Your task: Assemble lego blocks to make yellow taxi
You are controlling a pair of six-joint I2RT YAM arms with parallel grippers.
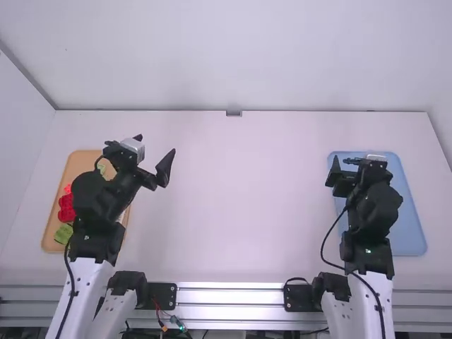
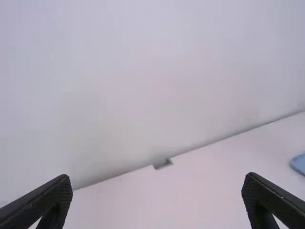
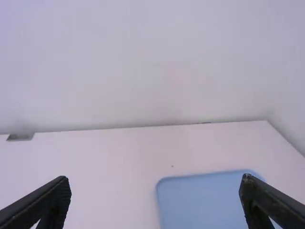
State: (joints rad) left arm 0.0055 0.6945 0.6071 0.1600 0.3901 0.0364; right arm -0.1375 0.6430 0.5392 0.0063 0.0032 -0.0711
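Note:
My left gripper (image 1: 155, 144) is open above the table just right of the orange tray (image 1: 83, 159); in its wrist view the left gripper (image 2: 157, 179) has nothing between its fingers. Red blocks (image 1: 66, 207) and a green block (image 1: 62, 234) lie in that tray, partly hidden by the left arm. Over the far part of the blue tray (image 1: 408, 224) stands my right gripper (image 1: 359, 162). The right wrist view has the right gripper (image 3: 153, 179) open and holding nothing, with the blue tray (image 3: 205, 200) beyond.
Between the two trays spreads the white table (image 1: 233, 205). A small grey bracket (image 1: 234, 113) sits at its far edge, against the white back wall (image 1: 233, 56). A black cable (image 1: 326, 236) hangs beside the right arm.

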